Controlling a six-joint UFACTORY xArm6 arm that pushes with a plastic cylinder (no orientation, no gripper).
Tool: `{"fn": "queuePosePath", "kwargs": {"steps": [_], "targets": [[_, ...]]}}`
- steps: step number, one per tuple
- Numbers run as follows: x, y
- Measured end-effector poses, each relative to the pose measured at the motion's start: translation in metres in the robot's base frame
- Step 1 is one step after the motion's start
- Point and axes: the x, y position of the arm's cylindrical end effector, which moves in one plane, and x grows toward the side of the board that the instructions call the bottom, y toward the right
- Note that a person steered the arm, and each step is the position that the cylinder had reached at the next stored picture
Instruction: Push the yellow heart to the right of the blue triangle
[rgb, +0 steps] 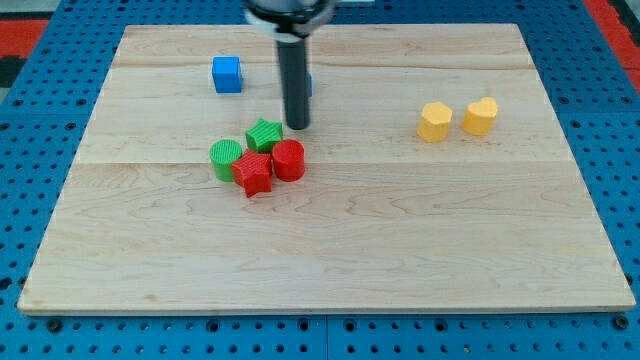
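Observation:
The yellow heart (481, 116) lies at the view's right, touching nothing, just right of a yellow pentagon-like block (434, 121). The blue triangle (309, 85) is almost wholly hidden behind my rod; only a blue sliver shows at the rod's right edge, near the view's top centre. My tip (297, 126) rests on the board just below that sliver and just right of the green star (264, 134). The heart is far to the right of my tip.
A blue cube (227, 74) sits at the upper left. A tight cluster lies below my tip: the green star, a green cylinder (226, 158), a red star (253, 173) and a red cylinder (288, 160). The wooden board (400, 250) sits on a blue pegboard.

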Motion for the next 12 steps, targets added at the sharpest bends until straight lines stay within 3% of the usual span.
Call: {"fn": "queuePosePath", "kwargs": {"steps": [1, 2, 3, 4, 5, 7, 9, 10, 11, 12], "targets": [[0.023, 0.016], [0.039, 0.097], [0.038, 0.216], [0.016, 0.286], [-0.008, 0.21], [-0.011, 0.029], [-0.055, 0.045], [-0.015, 0.081], [-0.057, 0.123], [-0.098, 0.116]]}}
